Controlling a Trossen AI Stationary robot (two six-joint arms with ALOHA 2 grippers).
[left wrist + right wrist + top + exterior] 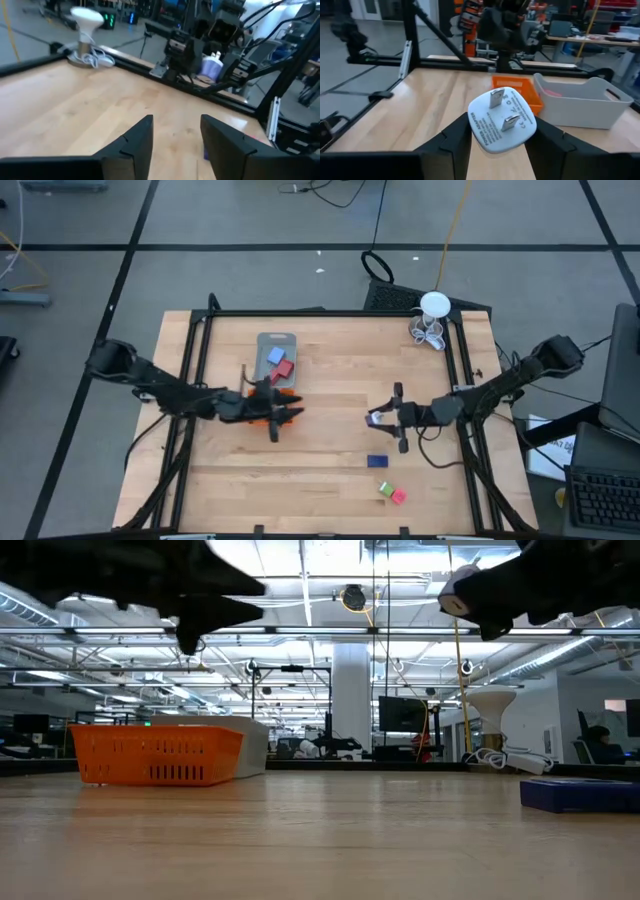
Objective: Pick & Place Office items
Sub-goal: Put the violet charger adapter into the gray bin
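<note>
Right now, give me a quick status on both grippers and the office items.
Right gripper shut on white plug adapter, mid-table. Left gripper open, empty, above orange tray. Blue block still on table. Nothing blocking.

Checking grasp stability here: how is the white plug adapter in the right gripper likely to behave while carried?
The white plug adapter looks rigid and probably light. The right gripper pinches its smooth rounded sides, so it might slip or twist. Its flat face suggests it would lie steady rather than roll.
</note>
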